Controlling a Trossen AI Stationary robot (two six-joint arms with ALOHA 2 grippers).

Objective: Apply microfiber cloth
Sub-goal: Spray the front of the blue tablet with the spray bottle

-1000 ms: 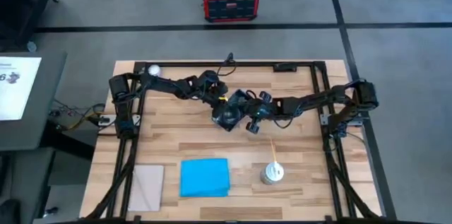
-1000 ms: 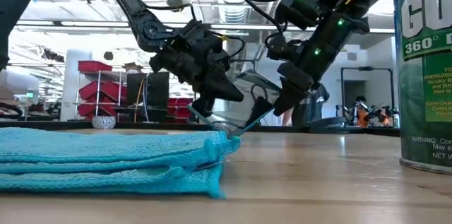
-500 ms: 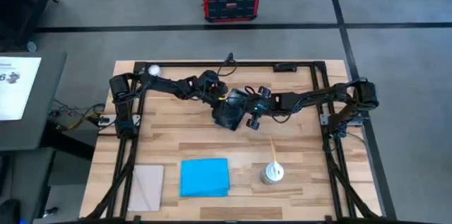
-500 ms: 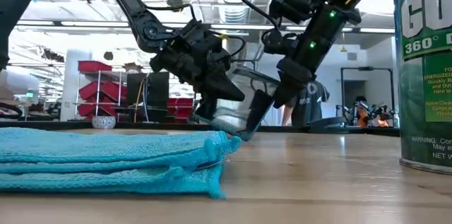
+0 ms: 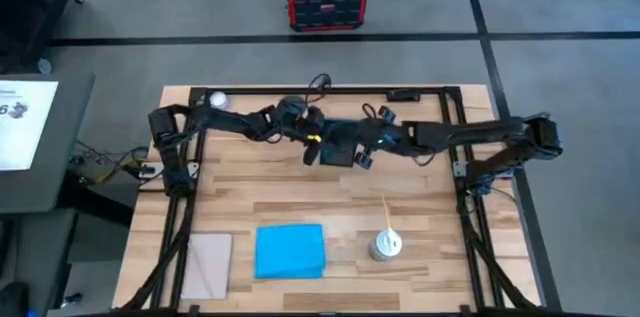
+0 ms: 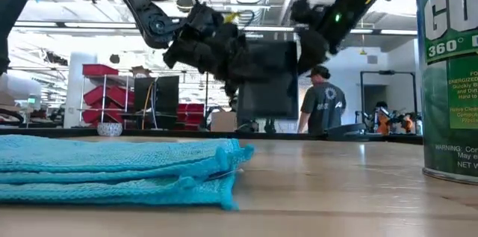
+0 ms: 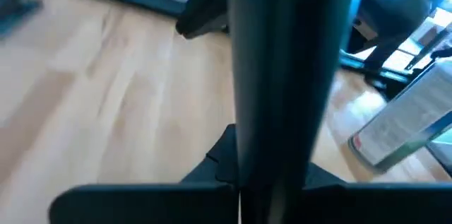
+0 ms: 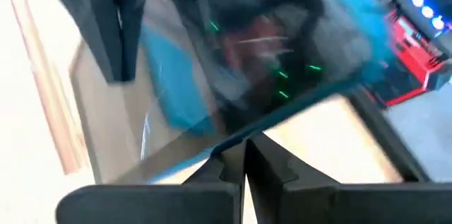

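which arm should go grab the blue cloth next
Probably the right. Both grippers, left and right, hold the tablet upright above the table. The microfiber cloth lies at the near edge, slightly to the left arm's side; the left must keep holding.

Even bright overhead light; wrist views motion-blurred.

The green spray can [image 6: 450, 72] reads "SPRAY", "360°" and, seemingly, "GU"; its smaller print stays illegible.
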